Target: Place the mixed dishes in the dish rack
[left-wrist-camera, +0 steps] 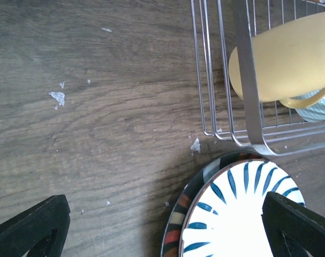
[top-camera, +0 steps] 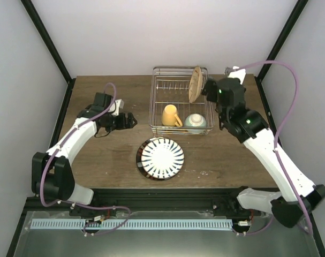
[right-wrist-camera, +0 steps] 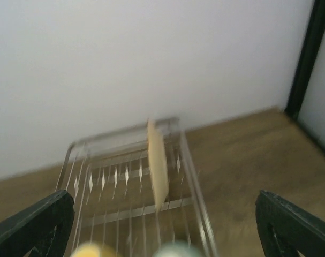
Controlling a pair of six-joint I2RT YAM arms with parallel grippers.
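- The dish rack (top-camera: 178, 68) is seen at the far middle of the wooden table (top-camera: 98, 160), partly loaded.
- A floral plate (top-camera: 195, 84) is stood on edge among the prongs in the rack's far right part; in the blurred right wrist view it (right-wrist-camera: 158, 166) is seen edge-on.
- A yellow mug (top-camera: 171, 115) is stood in the rack's near section, with a pale-teal bowl (top-camera: 195, 121) just beside it on the right.
- A striped plate (top-camera: 162, 158), white with dark blue rays, is stacked on a dark-rimmed plate (left-wrist-camera: 175, 225) on the table, just in front of the rack.
- The right gripper (top-camera: 205, 88) is held high above the table, clear of the floral plate and the rack; its fingers (right-wrist-camera: 44, 219) are spread wide, with nothing between them.
- The left gripper (top-camera: 131, 120) is poised low over the table to the left of the rack, its fingers (left-wrist-camera: 39, 225) likewise spread wide and empty, with the stacked plates' edge framed between them.
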